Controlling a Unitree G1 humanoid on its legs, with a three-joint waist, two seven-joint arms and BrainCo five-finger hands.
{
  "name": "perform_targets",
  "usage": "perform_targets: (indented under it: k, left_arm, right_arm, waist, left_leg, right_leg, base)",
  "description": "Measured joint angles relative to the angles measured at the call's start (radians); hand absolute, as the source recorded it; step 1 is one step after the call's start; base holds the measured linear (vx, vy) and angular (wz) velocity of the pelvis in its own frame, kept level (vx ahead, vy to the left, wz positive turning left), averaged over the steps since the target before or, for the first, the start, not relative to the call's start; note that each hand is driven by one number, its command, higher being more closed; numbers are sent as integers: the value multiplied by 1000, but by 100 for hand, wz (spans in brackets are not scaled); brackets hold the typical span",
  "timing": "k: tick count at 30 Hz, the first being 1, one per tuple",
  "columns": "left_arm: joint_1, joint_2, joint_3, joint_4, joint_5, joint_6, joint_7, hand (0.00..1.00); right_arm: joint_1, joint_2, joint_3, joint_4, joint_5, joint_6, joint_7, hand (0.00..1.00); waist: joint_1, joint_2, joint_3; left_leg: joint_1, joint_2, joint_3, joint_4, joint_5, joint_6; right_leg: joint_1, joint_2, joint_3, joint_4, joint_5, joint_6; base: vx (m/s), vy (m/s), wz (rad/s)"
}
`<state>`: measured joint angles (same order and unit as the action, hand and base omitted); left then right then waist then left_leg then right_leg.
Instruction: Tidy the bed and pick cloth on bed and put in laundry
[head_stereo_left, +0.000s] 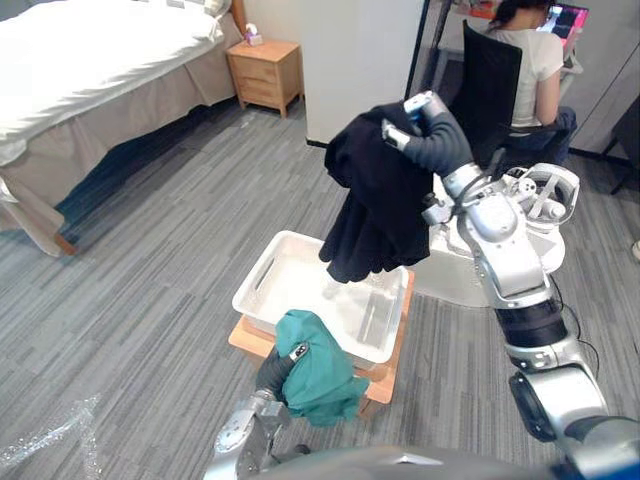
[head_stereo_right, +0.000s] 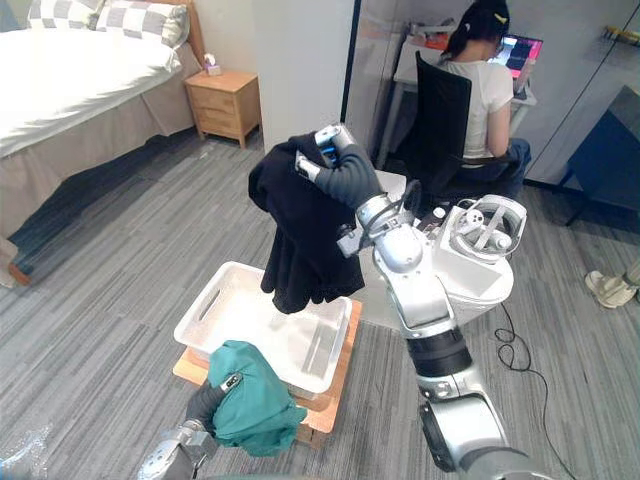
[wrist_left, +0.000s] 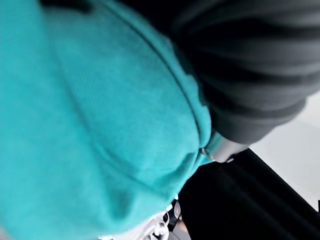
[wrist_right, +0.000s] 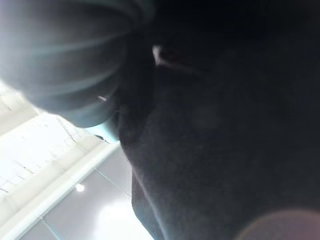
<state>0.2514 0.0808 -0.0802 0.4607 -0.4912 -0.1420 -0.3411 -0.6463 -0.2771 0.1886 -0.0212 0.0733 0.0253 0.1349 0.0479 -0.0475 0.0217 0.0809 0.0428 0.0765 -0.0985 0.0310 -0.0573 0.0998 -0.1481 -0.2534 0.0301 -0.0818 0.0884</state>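
Observation:
My right hand (head_stereo_left: 432, 135) is raised high, shut on a black cloth (head_stereo_left: 375, 200) that hangs down from it over the far right side of a white laundry basket (head_stereo_left: 268, 272). The same black cloth (wrist_right: 225, 150) shows up close in the right wrist view. My left hand (head_stereo_left: 272, 372) is low at the basket's near edge, shut on a bunched teal cloth (head_stereo_left: 320, 365) that lies against the rim; the teal cloth (wrist_left: 100, 125) covers the fingers in the left wrist view. The basket's inside looks bare.
The basket stands on a low wooden stool (head_stereo_left: 388, 378). A bed (head_stereo_left: 90, 60) with white bedding is at the far left, a wooden nightstand (head_stereo_left: 265, 70) beside it. A person (head_stereo_left: 530, 60) sits at a desk behind. Crumpled plastic wrap (head_stereo_left: 40, 435) lies on the floor.

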Motion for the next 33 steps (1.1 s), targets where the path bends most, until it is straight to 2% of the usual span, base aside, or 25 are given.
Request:
perform_targets:
  k: [5, 8, 14, 20, 22, 25, 26, 27, 29, 33]
  left_arm:
    - [-2, 9, -35, 0, -1, 27, 26, 100]
    - [-7, 7, -38, 6, 0, 51, 43, 100]
    - [-46, 11, -38, 10, 0, 84, 84, 100]
    - [-108, 23, -38, 18, 0, 95, 123, 100]
    - [-180, 40, -35, 18, -1, 93, 142, 100]
    - [-275, 56, -27, 18, -16, 84, 155, 100]
    - [-322, 62, -16, 18, -31, 70, 160, 100]
    - [-334, 65, -14, 18, -33, 66, 164, 100]
    - [-380, 69, 5, 26, -35, 53, 175, 100]
    - [-432, 87, 3, 43, -29, 44, 189, 100]
  right_arm:
    - [-34, 9, 62, 80, 3, 24, -26, 100]
    - [-34, 58, 83, 143, 4, 36, -41, 100]
    - [-5, 125, 172, 222, 0, 58, -101, 100]
    - [29, 217, 225, 424, -13, 67, -170, 100]
    - [1, 236, 225, 489, -34, 64, -208, 100]
    - [-85, 240, 222, 578, -50, 54, -245, 100]
    - [-146, 237, 210, 621, -50, 48, -273, 100]
    - [-163, 237, 204, 633, -50, 41, -278, 100]
    - [-225, 230, 160, 681, -43, 14, -311, 100]
    - [-302, 198, 109, 758, -35, -11, -341, 100]
  waist:
    - [5, 15, -11]
    - [10, 22, -16]
    - [15, 22, -15]
    - [26, 17, -1]
    - [48, 15, 54]
    - [53, 10, 131]
    - [58, 4, 182]
    - [58, 4, 197]
    - [61, -9, 255]
    - [73, -15, 298]
  left_leg:
    - [-17, 20, -8, -5, 17, -9]
    - [-26, 36, -9, -6, 21, -10]
    - [-68, 54, -8, -6, 42, -15]
    - [-114, 52, -32, -6, 64, -15]
    - [-159, 61, -33, -6, 70, -16]
    - [-229, 74, -27, -6, 94, -10]
    - [-266, 80, -25, -5, 109, -7]
    - [-276, 80, -25, -5, 116, -8]
    - [-309, 80, -27, -5, 145, -14]
    - [-348, 76, -22, 0, 173, -26]
  right_leg:
    - [9, 18, -26, -23, 13, -18]
    - [7, 34, -33, -34, 23, -28]
    - [-16, 53, -50, -65, 53, -38]
    - [-48, 55, -63, -62, 60, -39]
    - [-94, 64, -63, -58, 75, -49]
    - [-160, 76, -67, -58, 95, -57]
    - [-196, 81, -72, -56, 104, -60]
    - [-203, 82, -75, -56, 107, -60]
    - [-236, 82, -84, -49, 111, -62]
    - [-269, 79, -93, -46, 111, -62]
  base:
    - [-74, -35, 14]
    - [-99, -56, 4]
    - [-61, -39, 4]
    - [-26, -8, 12]
    - [-80, -15, 0]
    - [-115, -21, 6]
    - [-79, -19, 8]
    - [-63, -17, 10]
    - [-20, 0, 10]
    - [39, 8, 10]
